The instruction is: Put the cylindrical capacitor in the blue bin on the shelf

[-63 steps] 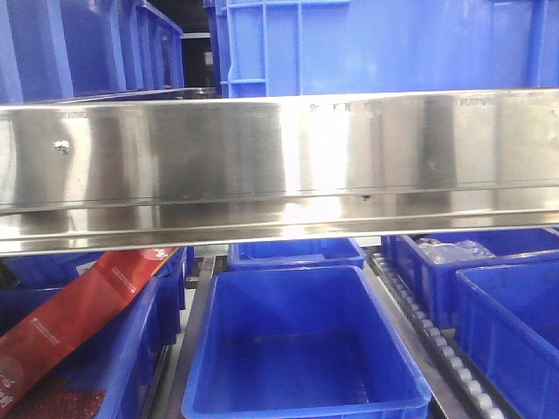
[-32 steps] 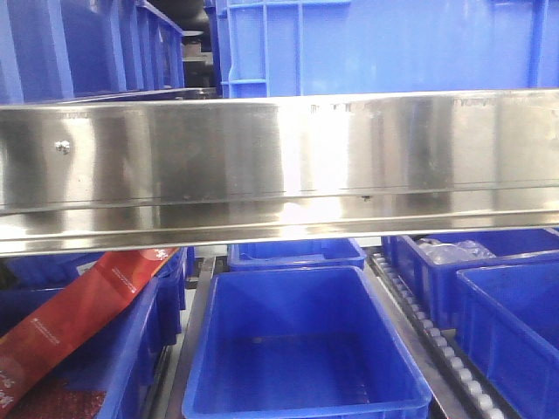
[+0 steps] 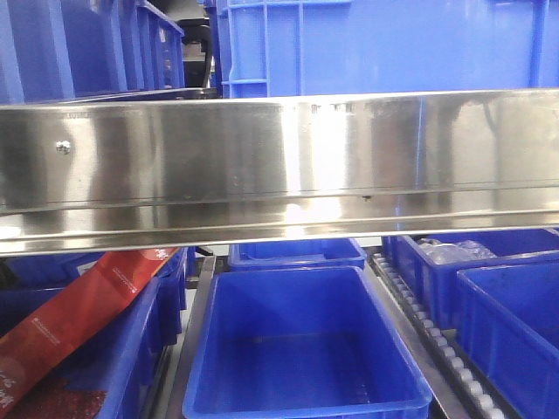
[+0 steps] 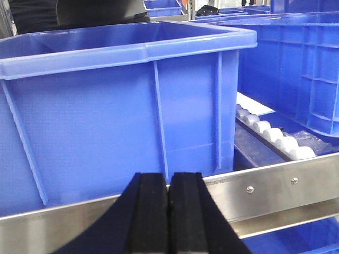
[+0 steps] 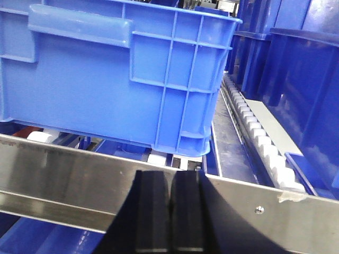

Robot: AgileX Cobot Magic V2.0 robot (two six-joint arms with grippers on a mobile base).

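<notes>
I see the blue bin (image 3: 306, 349) sitting bare inside beneath the shelf (image 3: 279, 166) beam; a neighbouring tub holds a red packet (image 3: 83, 310). My left gripper (image 4: 168, 211) and right gripper (image 5: 172, 211) are clenched on nothing.

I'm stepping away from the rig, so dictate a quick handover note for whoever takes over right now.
Left claw: shut, nothing between its pads, facing a ribbed blue crate above the shelf beam.
Right claw: shut, also holding nothing, in front of another ribbed crate.
Blue bin: below the shelf beam, looks empty.
Capacitor: not visible in any view.
Done: nothing evident. Left: find the capacitor, grasp it, place it in the bin.
</notes>
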